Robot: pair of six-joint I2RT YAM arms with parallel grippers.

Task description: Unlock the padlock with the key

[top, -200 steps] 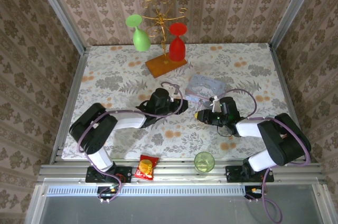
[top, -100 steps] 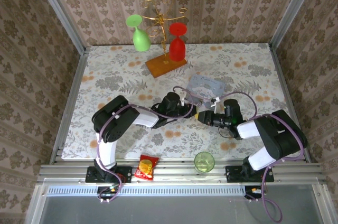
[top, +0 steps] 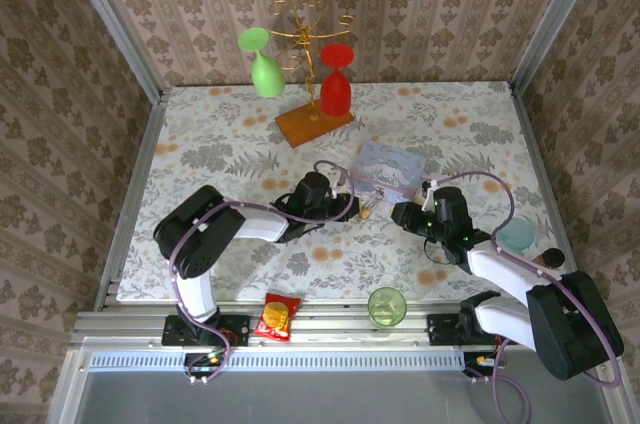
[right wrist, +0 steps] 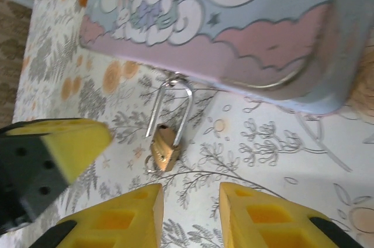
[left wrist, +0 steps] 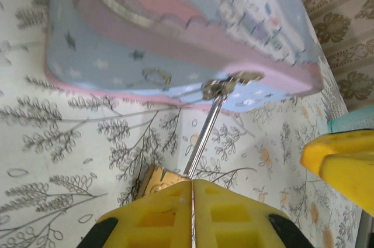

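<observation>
- Tiny brass-gold padlock with a silver-grey shackle: it lies flat on the floral-patterned tabletop, just beside the pale-blue, pink-trimmed cartoon tin. The shackle is hooked through the tin's clasp, and the body end is turned towards the left gripper.
- Left gripper: the yellow fingers are pressed together, with their tips just beside the brass body. Whether anything thin is pinched between them cannot be told.
- Right gripper: the yellow fingers are parted and empty, poised just short of the padlock body.
- Small thin silvery metal key: it is too small to be identified with certainty. A faint silvery loop at the body's lower end may belong to it.
- Step in hand, as judged: the padlock body is to be steadied so that the key can be presented to the keyway.
- Recommended handling:
  - The body is best gripped across its flat faces, with the keyway end left uncovered.
  - The key should be lined up with the body's long axis before it is pushed in.
  - Turning should be done without pulling, since the shackle tethers the padlock to the tin, which looks light and could be dragged.
</observation>
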